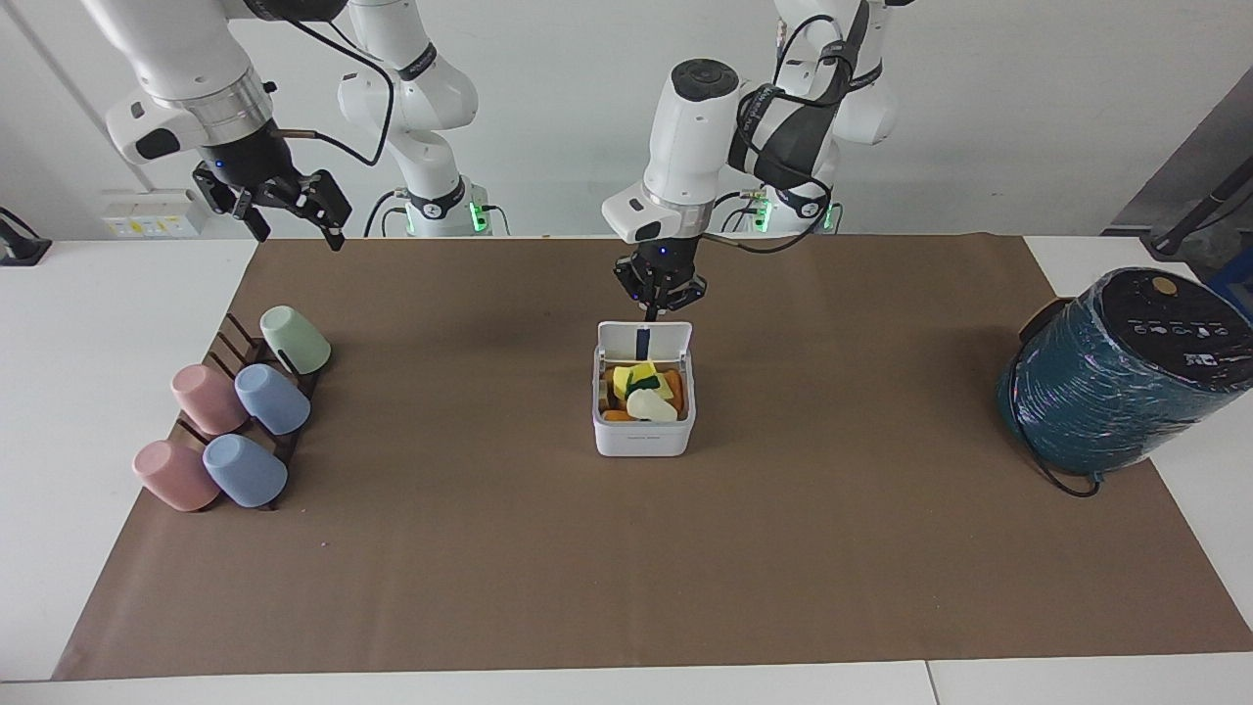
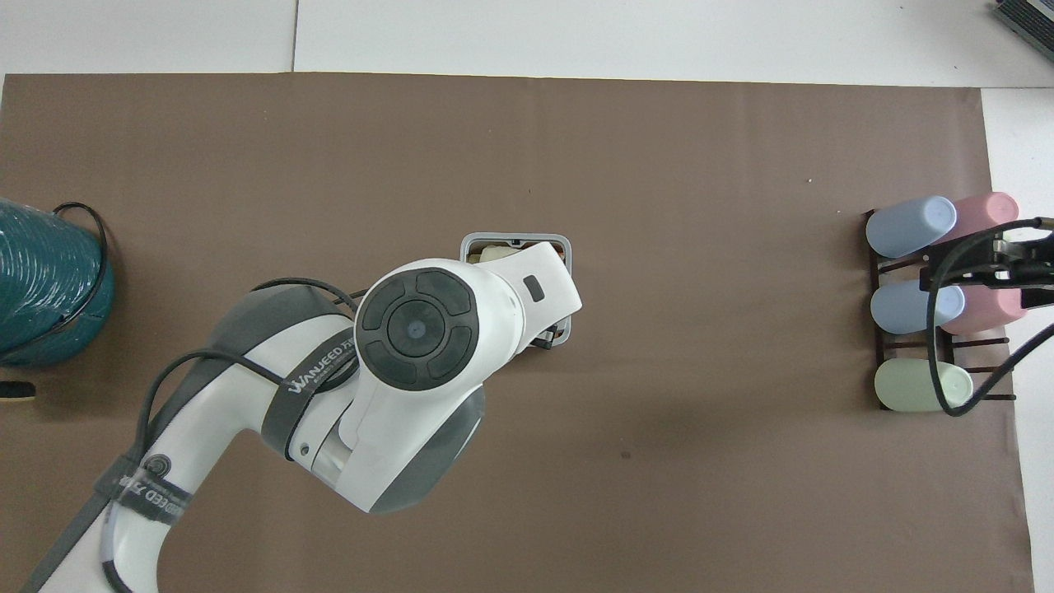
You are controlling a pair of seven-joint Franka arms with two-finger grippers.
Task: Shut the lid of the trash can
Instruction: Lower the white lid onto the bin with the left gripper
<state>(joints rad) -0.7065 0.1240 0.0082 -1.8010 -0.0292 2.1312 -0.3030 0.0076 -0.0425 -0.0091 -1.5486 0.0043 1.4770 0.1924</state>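
Observation:
The white trash can [image 1: 643, 436] stands mid-table on the brown mat, filled with yellow, orange and white pieces. Its lid [image 1: 662, 342] stands open at the edge nearer the robots, leaning slightly over the opening, with the dark blue strip on its inner face showing. My left gripper [image 1: 651, 313] is shut with its tip at the lid's top edge. In the overhead view the left arm covers the lid and most of the can; only the grey rim [image 2: 472, 243] shows. My right gripper [image 1: 297, 233] waits, open and empty, high over the right arm's end of the table.
A dark rack [image 1: 227, 338] with several pastel cups lies at the right arm's end of the mat. A large teal wrapped cylinder [image 1: 1116, 382] with a black cable sits at the left arm's end.

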